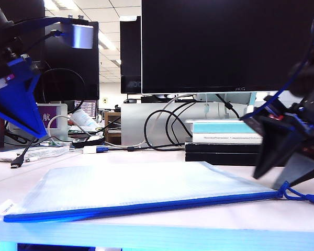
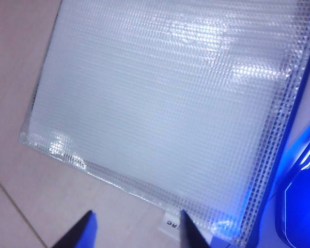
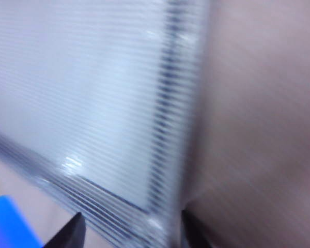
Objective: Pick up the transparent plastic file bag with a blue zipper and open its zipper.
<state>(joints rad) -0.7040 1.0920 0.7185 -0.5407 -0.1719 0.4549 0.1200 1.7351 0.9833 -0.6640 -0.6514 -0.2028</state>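
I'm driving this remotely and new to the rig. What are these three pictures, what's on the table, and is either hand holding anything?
It is a two-armed robot. The exterior view looks across the table; the other two come from cameras on each wrist.

The file bag lies flat, its blue zipper along the near edge, the cord pull at the right. Stacked books sit behind.

The left hand hovers open above the bag's tagged corner. The right hand, open too, is low over the bag's right end near the pull; its picture is blurred. Neither holds anything.
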